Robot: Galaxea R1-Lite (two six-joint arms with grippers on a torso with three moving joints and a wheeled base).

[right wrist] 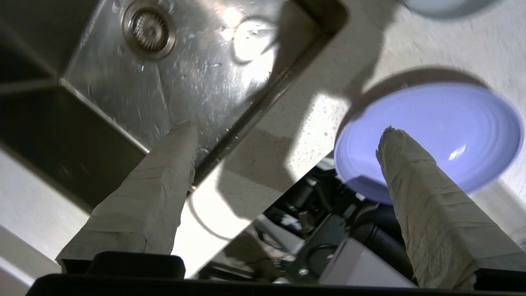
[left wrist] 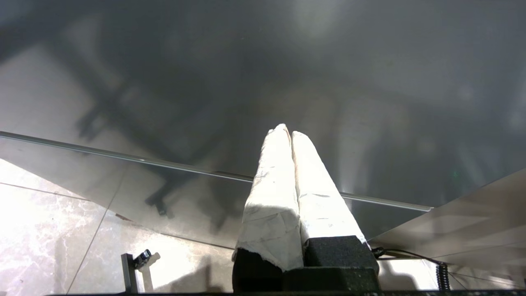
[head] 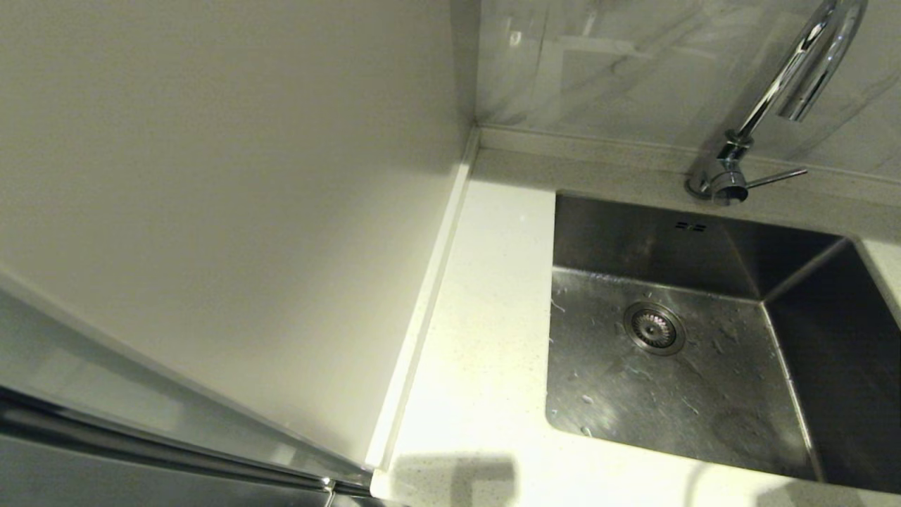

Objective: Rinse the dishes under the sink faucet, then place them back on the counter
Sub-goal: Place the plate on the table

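The lilac plate (right wrist: 444,123) lies on the white speckled counter (right wrist: 370,53) beside the sink (right wrist: 185,82), its rim reaching past the counter's front edge. A pale blue-green bowl (right wrist: 444,5) shows only as a rim further along the counter. My right gripper (right wrist: 286,130) hangs open above the counter's front edge, one finger over the sink corner and the other over the plate, with nothing between them. The pink bowl is out of view. In the head view the sink (head: 704,394) holds no dishes under the faucet (head: 781,84). My left gripper (left wrist: 287,131) is shut and parked low.
A cream wall panel (head: 211,176) borders the counter (head: 486,317) on the left. A marbled backsplash (head: 598,63) stands behind the faucet's thin lever (head: 774,177). Water drops lie round the drain strainer (head: 654,327). A steel panel (left wrist: 370,82) faces the left gripper.
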